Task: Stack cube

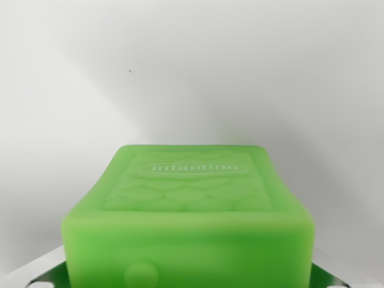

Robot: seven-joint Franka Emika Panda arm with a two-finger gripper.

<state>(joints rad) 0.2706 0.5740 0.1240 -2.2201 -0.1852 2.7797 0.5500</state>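
- End effector parts show only as two dark metallic slivers at the bottom corners of the wrist view, one at the left point(45, 277) and one at the right point(329, 277), each tinted green by reflection; whether the jaws are spread or pressed together cannot be told, since the block hides the gap between them.
- Green cube point(189, 225) fills the lower half of the frame, centred and very close to the lens (its near edge is soft with blur).
- Its upper face carries a raised oval logo reading "infantino" point(196, 168) above an embossed pattern of overlapping scales, all framed by a shallow border.
- Its near face, turned toward the camera, bears a small round bump point(141, 275) low on the wrist view's left, cut off by the bottom edge of the frame.
- Edges and corners of the block are rounded, and the material looks soft and slightly translucent.
- Whether the metal slivers touch the block's sides cannot be judged from this angle.
- White tabletop point(192, 72) spreads plain and unevenly lit behind the block, marked by a single tiny dark speck point(130, 71) in the upper left.
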